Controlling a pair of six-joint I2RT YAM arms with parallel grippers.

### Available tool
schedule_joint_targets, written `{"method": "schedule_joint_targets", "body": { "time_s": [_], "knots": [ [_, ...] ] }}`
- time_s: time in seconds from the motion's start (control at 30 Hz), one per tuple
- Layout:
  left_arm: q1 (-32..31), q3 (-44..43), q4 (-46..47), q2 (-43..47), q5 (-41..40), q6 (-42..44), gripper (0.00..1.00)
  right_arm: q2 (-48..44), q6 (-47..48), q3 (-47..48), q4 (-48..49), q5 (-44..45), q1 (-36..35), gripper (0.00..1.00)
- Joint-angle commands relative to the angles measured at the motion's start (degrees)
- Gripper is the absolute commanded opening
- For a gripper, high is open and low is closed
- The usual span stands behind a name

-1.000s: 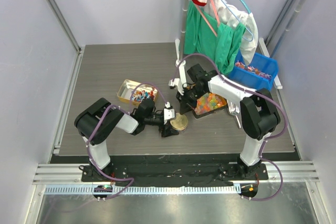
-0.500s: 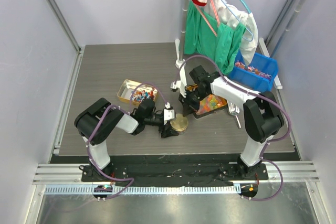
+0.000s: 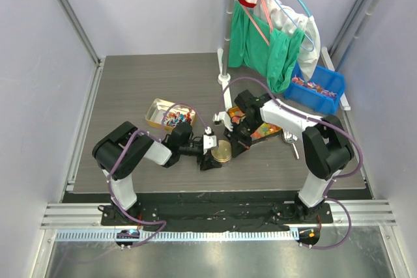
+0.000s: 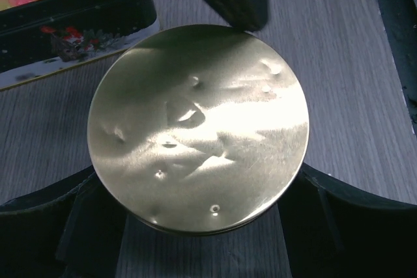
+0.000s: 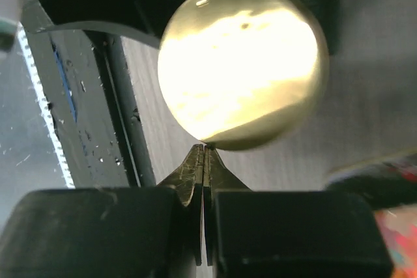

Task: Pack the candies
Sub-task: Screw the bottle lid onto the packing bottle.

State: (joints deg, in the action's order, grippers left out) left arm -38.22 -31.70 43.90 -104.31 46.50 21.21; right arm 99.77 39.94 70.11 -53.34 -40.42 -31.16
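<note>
Candies (image 3: 172, 119) lie near left end effector (image 3: 219, 154), which grips a gold disc (image 4: 199, 128).

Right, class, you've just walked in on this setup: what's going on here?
The left end effector grips a round gold tin on the table, with a finger on either side. The right end effector is shut, its tips against the tin's rim, perhaps to pry it open. The tin is closed. The candies lie in an open rectangular tin nearby, not yet packed.
</note>
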Motion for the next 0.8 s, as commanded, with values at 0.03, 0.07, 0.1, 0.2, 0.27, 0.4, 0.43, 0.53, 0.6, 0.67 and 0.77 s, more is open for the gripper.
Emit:
{"method": "schedule_joint_targets", "body": {
  "time_s": [0.03,0.07,0.1,0.2,0.27,0.4,0.43,0.53,0.6,0.67,0.77],
  "knots": [
    [0.8,-1.2,-1.5,-1.2,-5.6,-0.7,0.50,1.3,0.2,-2.3,-1.3,-0.8,-3.6,0.01],
    [0.8,-1.2,-1.5,-1.2,-5.6,-0.7,0.51,1.2,0.2,-2.3,-1.4,-0.6,-3.6,0.01],
    [0.8,-1.2,-1.4,-1.2,-5.6,-0.7,0.50,1.0,0.2,-2.2,-1.4,-0.4,-3.6,0.02],
    [0.8,-1.3,-1.5,-1.2,-5.6,-0.8,0.51,-0.4,0.1,-1.6,-1.2,1.2,-3.6,0.05],
    [0.8,-1.3,-1.5,-1.2,-5.6,-0.7,0.51,-1.4,0.0,-0.6,-1.3,2.3,-3.6,0.08],
    [0.9,-1.2,-1.4,-1.2,-5.6,-0.7,0.52,-4.0,0.7,2.3,-3.2,4.6,-3.1,0.23],
    [0.9,-1.3,-1.4,-1.2,-5.6,-0.7,0.52,-5.4,0.8,3.5,-3.5,5.3,-2.9,0.29],
    [0.9,-1.2,-1.5,-1.2,-5.6,-0.8,0.55,-8.5,1.5,4.8,-3.9,6.2,-2.2,0.47],
    [0.9,-1.2,-1.6,-1.1,-5.4,-0.7,0.56,-10.4,2.4,4.9,-3.7,7.4,-1.5,0.61],
    [0.9,-1.7,-2.8,-0.9,-4.8,0.0,0.59,-13.1,3.2,3.9,-2.9,9.1,-0.8,0.83],
    [1.0,-1.9,-4.4,-1.0,-3.5,1.1,0.64,-17.0,3.7,1.2,0.5,11.4,0.8,1.00]
  ]
}}
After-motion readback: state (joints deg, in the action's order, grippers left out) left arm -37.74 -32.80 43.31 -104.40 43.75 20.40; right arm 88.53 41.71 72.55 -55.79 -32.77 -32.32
